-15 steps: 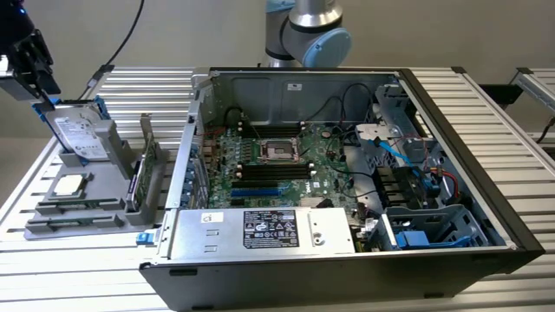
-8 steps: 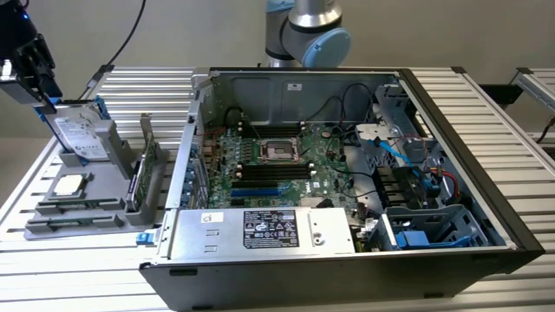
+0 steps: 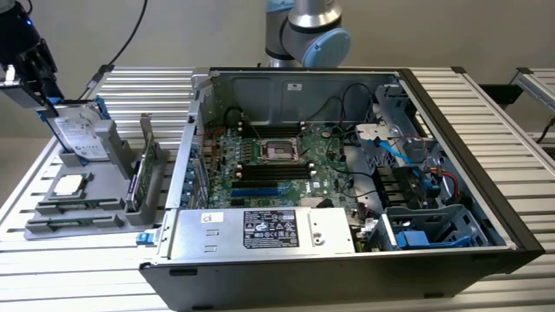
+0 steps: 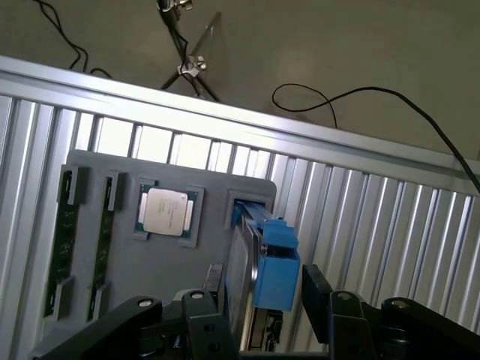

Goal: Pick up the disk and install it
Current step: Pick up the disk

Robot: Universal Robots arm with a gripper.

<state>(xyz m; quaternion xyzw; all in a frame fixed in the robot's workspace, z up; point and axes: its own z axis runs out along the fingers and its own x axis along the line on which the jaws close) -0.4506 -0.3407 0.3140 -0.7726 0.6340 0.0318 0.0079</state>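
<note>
Your gripper [image 4: 259,291] is released, spread wide, one of its fingers [image 4: 319,300] on each side of the disk's top edge and nothing clenched. The disk [image 4: 240,270] stands upright between them in its slot in the grey holder tray [image 4: 187,262], with a gap showing beside its blue carrier frame [image 4: 274,259]. Just past the gripper, on that tray, lies the square processor chip [image 4: 166,211], then two memory sticks [image 4: 66,247]. Well away from the gripper, the open computer case [image 3: 347,162] sits on the slatted table [image 3: 485,117].
</note>
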